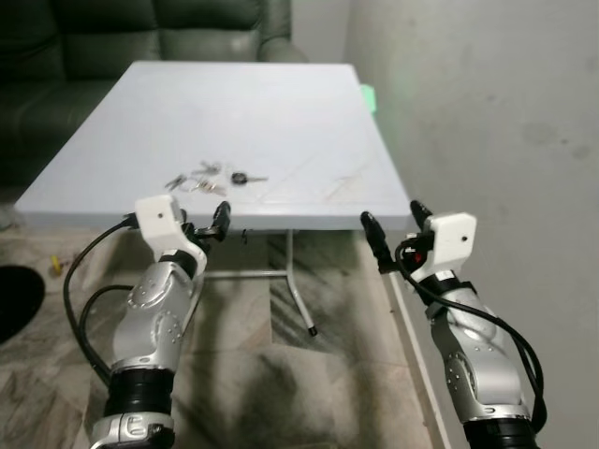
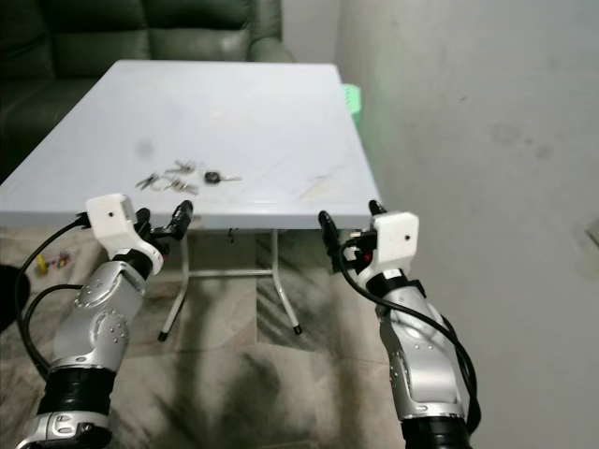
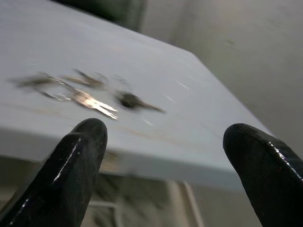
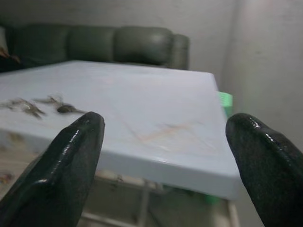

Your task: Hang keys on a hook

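Note:
A bunch of silver keys (image 1: 211, 178) with a black fob lies spread on the white table (image 1: 281, 103), close to its near edge and left of centre. My left gripper (image 1: 208, 224) hovers open just in front of that edge, a little short of the keys (image 3: 90, 97), with nothing between its fingers. Near the table's front right corner my right gripper (image 1: 398, 229) is raised and open, also holding nothing. In the right wrist view the keys (image 4: 42, 106) lie far off to the side.
A dark green sofa (image 1: 140, 37) stands behind the table. A pale wall (image 1: 487, 122) runs along the right side, with a small green object (image 1: 368, 96) by the table's far right edge. Folding legs (image 1: 299, 299) stand under the table on a marbled floor.

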`<state>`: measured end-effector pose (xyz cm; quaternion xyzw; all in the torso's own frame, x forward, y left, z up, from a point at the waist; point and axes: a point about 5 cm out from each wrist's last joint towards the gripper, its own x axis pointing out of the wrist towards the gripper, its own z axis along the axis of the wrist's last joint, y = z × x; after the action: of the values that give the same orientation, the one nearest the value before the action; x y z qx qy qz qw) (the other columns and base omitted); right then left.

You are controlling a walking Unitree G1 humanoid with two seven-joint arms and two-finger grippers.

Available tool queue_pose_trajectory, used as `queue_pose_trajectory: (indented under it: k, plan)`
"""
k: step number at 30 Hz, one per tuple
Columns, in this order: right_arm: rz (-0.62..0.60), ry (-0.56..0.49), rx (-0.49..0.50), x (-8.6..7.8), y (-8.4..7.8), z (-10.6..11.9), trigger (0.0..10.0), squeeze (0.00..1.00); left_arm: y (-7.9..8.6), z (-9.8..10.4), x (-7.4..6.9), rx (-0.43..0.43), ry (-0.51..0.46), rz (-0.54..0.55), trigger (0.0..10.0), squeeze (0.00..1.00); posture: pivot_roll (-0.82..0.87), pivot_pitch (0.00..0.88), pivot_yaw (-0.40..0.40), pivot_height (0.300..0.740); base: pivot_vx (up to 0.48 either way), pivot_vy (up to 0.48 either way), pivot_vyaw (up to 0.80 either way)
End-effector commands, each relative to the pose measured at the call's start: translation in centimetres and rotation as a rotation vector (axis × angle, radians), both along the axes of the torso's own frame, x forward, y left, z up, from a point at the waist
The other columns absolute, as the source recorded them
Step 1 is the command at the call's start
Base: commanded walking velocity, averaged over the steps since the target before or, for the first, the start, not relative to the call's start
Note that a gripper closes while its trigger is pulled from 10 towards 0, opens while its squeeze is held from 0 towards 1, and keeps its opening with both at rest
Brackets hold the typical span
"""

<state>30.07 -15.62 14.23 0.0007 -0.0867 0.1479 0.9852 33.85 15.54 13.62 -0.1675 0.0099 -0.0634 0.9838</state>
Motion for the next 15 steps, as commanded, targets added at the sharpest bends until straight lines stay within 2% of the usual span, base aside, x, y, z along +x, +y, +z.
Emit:
queue_pose_trajectory:
  k: [1,6,8,10,15]
  plan:
    - [0.016,-0.005,-0.008,0.0,0.22,0.3,10.0,0.0,0.19,0.08,0.01,0.015,0.001,0.002,10.0,0.0,-0.08,0.0,-0.034,0.724,0.0,0.368,0.8]
    - [0.011,-0.006,-0.013,0.07,0.17,0.32,10.0,0.0,0.23,0.08,0.07,0.015,0.002,0.004,10.0,0.0,-0.08,0.0,-0.034,0.724,0.0,0.371,0.8]
    - [0.015,0.002,0.025,0.07,0.17,0.24,10.0,0.0,0.24,0.08,0.1,0.015,0.002,0.004,10.0,0.0,-0.08,0.0,-0.034,0.724,0.0,0.375,0.8]
    - [0.011,-0.008,0.005,0.08,0.12,0.32,10.0,0.0,0.22,0.08,0.14,0.015,0.001,0.003,10.0,0.0,-0.08,0.0,-0.034,0.724,0.0,0.375,0.69]
    - [0.003,-0.004,0.026,0.04,-0.15,0.42,10.0,0.0,0.2,0.13,0.19,0.014,-0.001,0.006,10.0,0.0,-0.08,0.0,-0.034,0.724,0.0,0.375,0.0]
